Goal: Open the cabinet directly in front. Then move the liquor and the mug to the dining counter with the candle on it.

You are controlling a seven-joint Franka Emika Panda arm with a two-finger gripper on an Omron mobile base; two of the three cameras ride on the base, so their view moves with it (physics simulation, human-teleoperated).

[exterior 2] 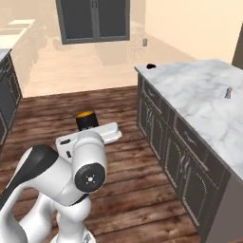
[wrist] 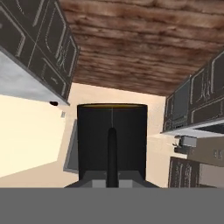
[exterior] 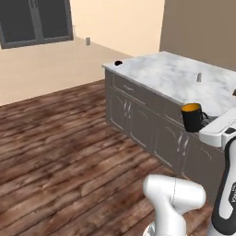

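The black mug (exterior: 192,116) with its orange-yellow inside hangs in the air just off the near side of the dining counter (exterior: 161,76). My gripper (exterior: 203,121) is shut on the mug, holding it from the robot's side. In the right base view the mug (exterior 2: 86,120) sits upright above the white hand, left of the dining counter (exterior 2: 199,95). The hand view has the mug (wrist: 111,135) right in front of my gripper (wrist: 112,175), handle toward the camera. The tiny grey-beige candle (exterior: 199,77) (exterior 2: 228,92) stands on the marble top. The cabinet and the liquor are out of view.
A small black item (exterior: 118,62) (exterior 2: 151,66) lies at the counter's far corner. Dark base cabinets (exterior 2: 7,95) stand at the left, with brown wood floor (exterior: 69,138) between them and the counter. A dark window (exterior: 34,20) is in the back wall.
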